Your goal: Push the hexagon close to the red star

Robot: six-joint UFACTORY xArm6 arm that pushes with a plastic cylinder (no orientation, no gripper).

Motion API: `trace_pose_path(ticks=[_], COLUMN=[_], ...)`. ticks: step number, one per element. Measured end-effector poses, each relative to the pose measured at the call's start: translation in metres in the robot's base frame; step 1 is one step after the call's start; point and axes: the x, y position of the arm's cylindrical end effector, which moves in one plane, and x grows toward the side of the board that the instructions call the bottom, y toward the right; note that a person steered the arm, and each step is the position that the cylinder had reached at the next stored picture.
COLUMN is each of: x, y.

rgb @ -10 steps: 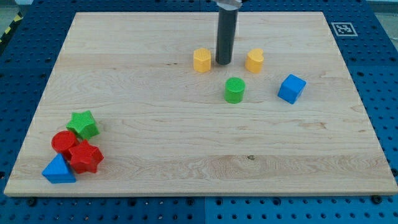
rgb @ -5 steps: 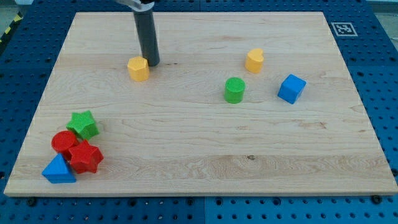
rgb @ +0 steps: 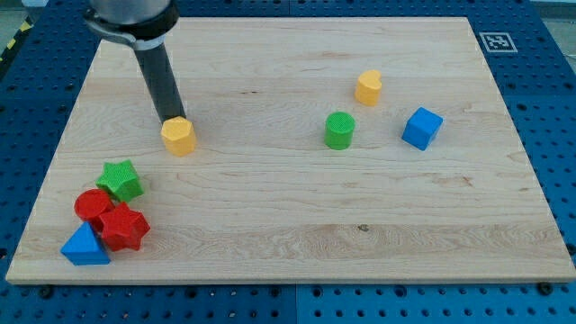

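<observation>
Yellow hexagon — touching my tip, just below it

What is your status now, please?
My tip touching yellow hexagon, on its upper-left side. Red star far off, lower left. Green star and red cylinder crowd it.

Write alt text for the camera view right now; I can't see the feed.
My tip touches the top edge of the yellow hexagon on a wooden board. The red star sits at the bottom left, clustered with a green star, red cylinder and blue triangle.
</observation>
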Motion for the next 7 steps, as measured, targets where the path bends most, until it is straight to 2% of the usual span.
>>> trace_pose_path(ticks=[3, 5, 7], x=[0.062, 0.060, 0.089], y=[0.030, 0.087, 0.067])
